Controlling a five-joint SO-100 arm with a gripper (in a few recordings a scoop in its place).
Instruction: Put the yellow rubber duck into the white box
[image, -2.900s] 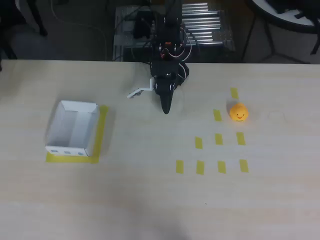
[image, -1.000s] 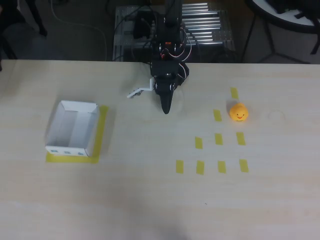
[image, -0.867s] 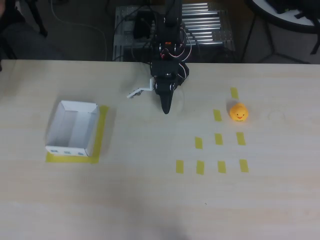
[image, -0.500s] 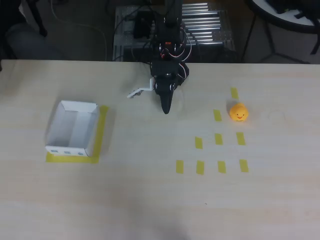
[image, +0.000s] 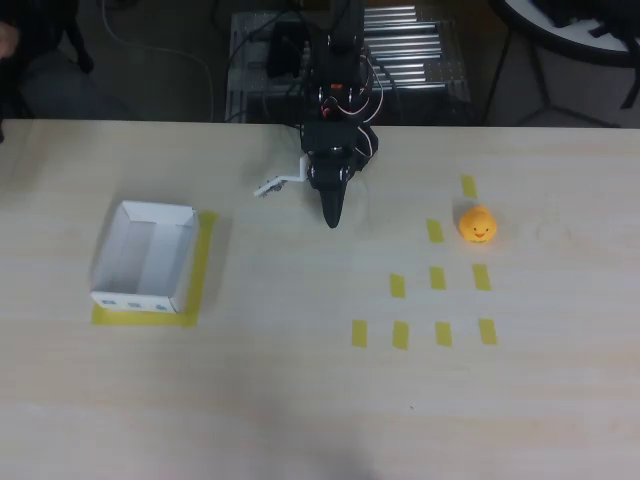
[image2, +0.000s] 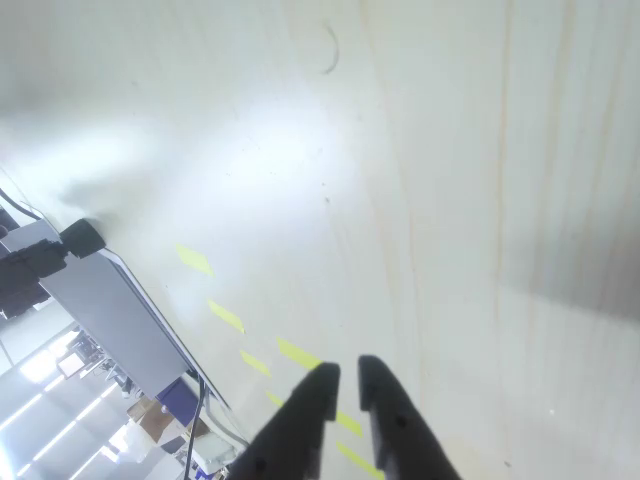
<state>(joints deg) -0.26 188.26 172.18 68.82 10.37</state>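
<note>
The small round yellow rubber duck (image: 478, 224), dark smile showing, sits at three o'clock from the gripper (image: 332, 218), whose jaws are nearly together, holding nothing.

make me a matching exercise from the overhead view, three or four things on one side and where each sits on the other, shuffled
Things:
1. yellow rubber duck
2. white box
3. pincer
4. yellow tape strips

Places in the overhead view:
A. on the left of the table, on a yellow tape outline
B. top centre of the table, tips pointing down the picture, holding nothing
C. on the right, among the uppermost strips
D. in rows at right of centre, flat on the table

Pairs: 1-C, 2-A, 3-B, 4-D
</note>
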